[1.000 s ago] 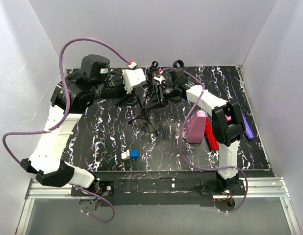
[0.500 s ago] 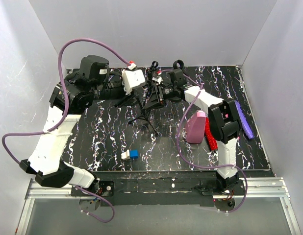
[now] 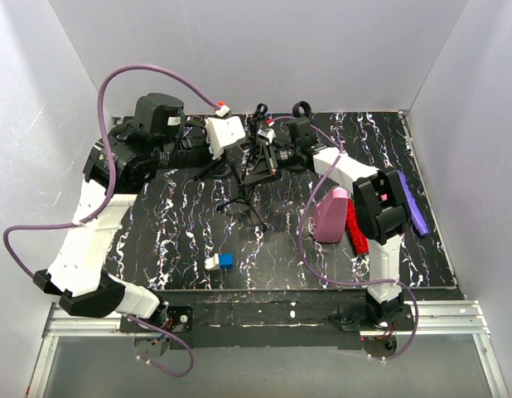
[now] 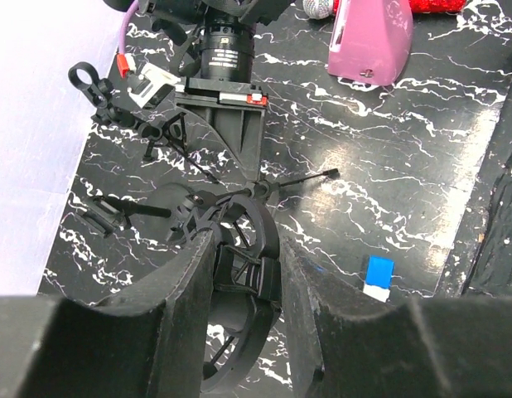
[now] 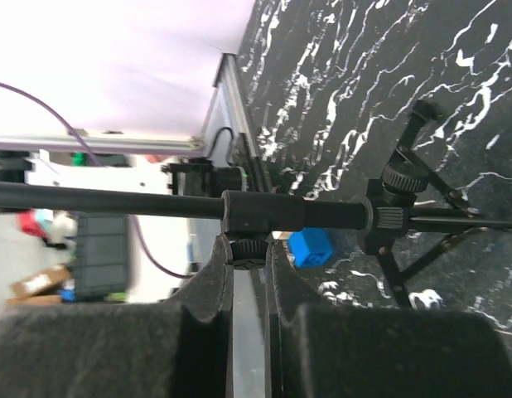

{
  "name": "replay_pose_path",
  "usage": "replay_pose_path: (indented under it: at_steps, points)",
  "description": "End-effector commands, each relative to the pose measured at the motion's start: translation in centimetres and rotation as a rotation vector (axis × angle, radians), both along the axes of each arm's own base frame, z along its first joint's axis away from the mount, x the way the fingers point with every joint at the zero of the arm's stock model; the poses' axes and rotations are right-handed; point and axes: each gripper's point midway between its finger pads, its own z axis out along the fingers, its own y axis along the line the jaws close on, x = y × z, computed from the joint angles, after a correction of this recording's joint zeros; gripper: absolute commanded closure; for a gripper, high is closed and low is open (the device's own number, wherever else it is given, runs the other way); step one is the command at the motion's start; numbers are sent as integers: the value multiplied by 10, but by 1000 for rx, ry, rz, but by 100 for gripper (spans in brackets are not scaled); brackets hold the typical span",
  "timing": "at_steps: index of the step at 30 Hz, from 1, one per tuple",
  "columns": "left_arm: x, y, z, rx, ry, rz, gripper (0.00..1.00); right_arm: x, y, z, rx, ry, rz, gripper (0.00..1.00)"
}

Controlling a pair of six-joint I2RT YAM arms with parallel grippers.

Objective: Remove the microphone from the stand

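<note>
Two robot arms seen from above, left arm and right arm, bent over a black, white-veined desk. Meet at the far middle, one on each side of a black tripod stand with legs splayed on the desk.

Through the left wrist camera: left fingers clamped on a black ring cradle at the stand's top, one finger against each side of the ring.

Through the right wrist camera: right fingers pressed all but together, pinching the collar on the stand's thin pole, laid crosswise in that view.

Differs from a second ago mainly in that right-hand grip: part-open then, shut on the pole now. Elbow of the right arm nudged only slightly. No visible change in the left arm, its grip, the stand or any loose thing on the desk.

Microphone, red and glittery with a mesh head, flat on the desk at the right, well apart from the stand and in neither grip. Lies lengthwise just right of a pink object; touching it or not, cannot tell. Further right, near the desk's edge, a purple strip. Toward the near edge, in front of the stand, a small blue-and-white block.
</note>
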Motion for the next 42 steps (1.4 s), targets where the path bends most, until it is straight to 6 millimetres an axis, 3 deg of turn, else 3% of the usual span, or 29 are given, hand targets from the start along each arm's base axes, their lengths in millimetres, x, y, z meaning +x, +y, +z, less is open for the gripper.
replay_pose_path:
  at_steps: [1,3,7,9,11,13,14,17,20,21,22,23,25,26,27,30,33,36,39,42]
  points:
    - [3,-2,14,-46,-11,36,100,-19,-9,35,65,-326,46,99]
    - [4,-2,9,-43,-6,38,100,-26,-12,37,66,-498,64,99]
    - [7,-4,3,-49,-5,43,100,-29,-19,19,25,-895,105,99]
    - [8,-7,2,-58,6,40,100,-22,-23,13,-1,-1081,90,99]
    - [7,-10,0,-65,23,33,100,-2,-28,10,-59,-1321,42,99]
    - [6,-12,-3,-70,36,24,100,7,-31,16,-68,-1573,29,99]
    - [5,-13,-5,-69,44,21,100,16,-31,30,-67,-1770,4,99]
    - [3,-14,-7,-73,50,12,100,16,-31,58,-9,-2247,-74,99]
    - [2,-14,-9,-78,55,12,100,11,-33,77,21,-2505,-194,99]
    - [0,-13,-8,-82,55,12,100,9,-33,79,27,-2535,-210,96]
    - [0,-13,-8,-83,53,10,100,6,-34,78,35,-2545,-201,80]
    - [-2,-13,-9,-85,57,6,100,1,-36,74,39,-2531,-171,59]
    - [-5,-12,-8,-86,57,0,100,-10,-40,60,23,-2395,-60,42]
    - [-5,-12,-7,-87,55,-2,100,-22,-45,69,31,-2324,-18,25]
    - [-7,-12,-6,-89,52,-8,100,-30,-48,59,15,-2192,61,20]
    - [-8,-10,-6,-81,44,-15,100,-54,-60,51,-25,-1779,98,17]
    - [-8,-9,-7,-76,33,-20,100,-56,-71,50,-90,-1398,-3,17]
    - [-9,-8,-8,-71,28,-22,100,-65,-77,39,-102,-1002,5,20]
    - [-12,-7,-7,-66,28,-34,100,-67,-67,51,-22,-711,32,20]
    - [-15,-6,-6,-62,25,-42,100,-60,-57,44,-6,-519,44,20]
